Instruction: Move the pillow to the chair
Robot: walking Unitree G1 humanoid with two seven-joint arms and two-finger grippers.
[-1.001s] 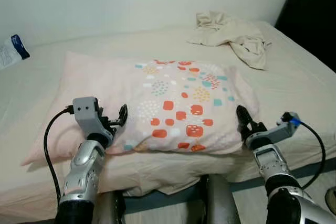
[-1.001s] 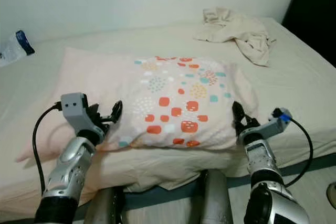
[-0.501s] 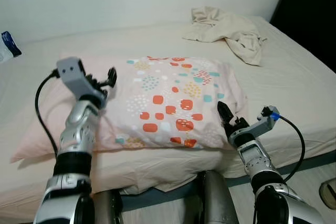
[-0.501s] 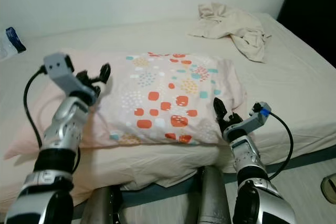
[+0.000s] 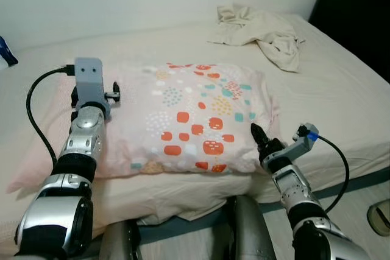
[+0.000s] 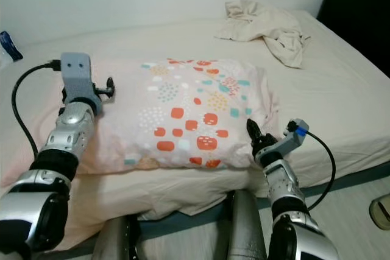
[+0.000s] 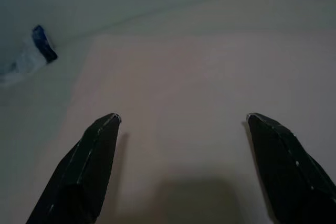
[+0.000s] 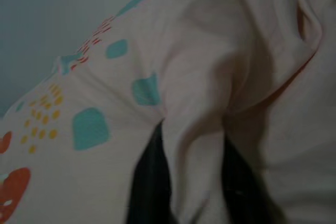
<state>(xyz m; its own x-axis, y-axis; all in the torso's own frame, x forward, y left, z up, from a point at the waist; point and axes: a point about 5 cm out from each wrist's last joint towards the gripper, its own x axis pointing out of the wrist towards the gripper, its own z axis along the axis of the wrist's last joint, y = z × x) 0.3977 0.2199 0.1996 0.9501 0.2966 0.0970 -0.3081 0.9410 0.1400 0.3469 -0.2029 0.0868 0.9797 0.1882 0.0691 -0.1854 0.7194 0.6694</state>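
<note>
A pink pillow (image 5: 201, 114) printed with orange and teal patches lies on the bed, its left part plain pink. My left gripper (image 5: 114, 93) hovers over the left part of the pillow. In the left wrist view it (image 7: 184, 118) is open, with pink fabric below the fingers and nothing between them. My right gripper (image 5: 256, 132) is at the pillow's near right corner. In the right wrist view its two fingers (image 8: 149, 182) are shut on a fold of the pillow's fabric (image 8: 194, 145).
A crumpled beige cloth (image 5: 262, 25) lies at the bed's back right. A blue and white packet (image 7: 31, 51) lies at the far left by the wall. The bed's (image 5: 341, 89) near edge runs just above my legs (image 5: 244, 229). A shoe (image 5: 381, 217) is on the floor at the right.
My left arm has lifted from the pillow's near left edge and moved back over its left part. The right gripper stays at the near right corner. The camera has shifted slightly.
</note>
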